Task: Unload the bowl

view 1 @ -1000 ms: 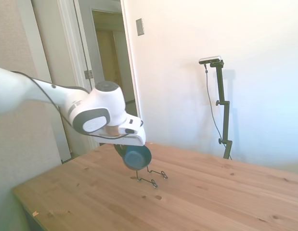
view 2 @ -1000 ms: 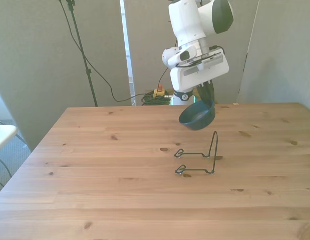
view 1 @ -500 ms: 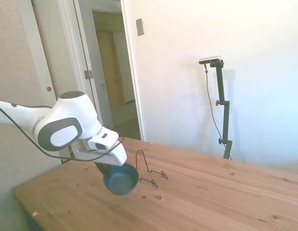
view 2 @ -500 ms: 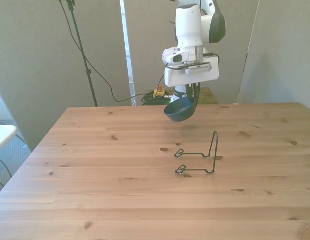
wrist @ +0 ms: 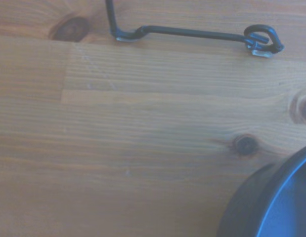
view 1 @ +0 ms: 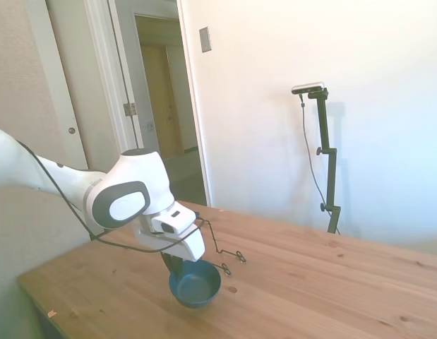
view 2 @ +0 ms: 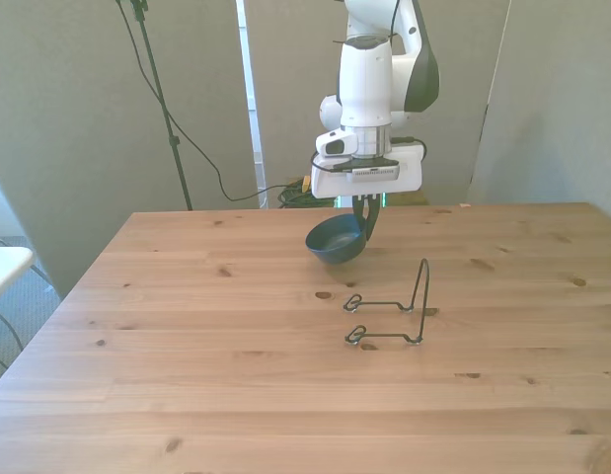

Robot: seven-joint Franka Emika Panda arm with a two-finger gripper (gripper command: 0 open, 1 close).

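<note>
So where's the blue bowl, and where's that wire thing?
bowl (view 2: 334,240): front view, on its inside hollow.
wire rack (view 2: 421,286): front view, on its upright loop.

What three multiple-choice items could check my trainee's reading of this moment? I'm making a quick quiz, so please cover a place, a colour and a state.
1. Where is the bowl relative to the wire rack in the front view?
A. Seated in the rack
B. Clear of the rack, toward the front view's left and farther back
C. On the floor

2. What colour is the bowl?
A. Dark blue-teal
B. Red
C. White

3. What is the tool doing?
A. Open, far above the table
B. Shut on the rack
C. Shut on the bowl's rim

Answers: 1 B, since the rack stands empty with bare wood between it and the bowl. 2 A, as the side view shows the same blue-teal bowl. 3 C, because the dark fingers pinch the bowl's edge under the white arm.
</note>
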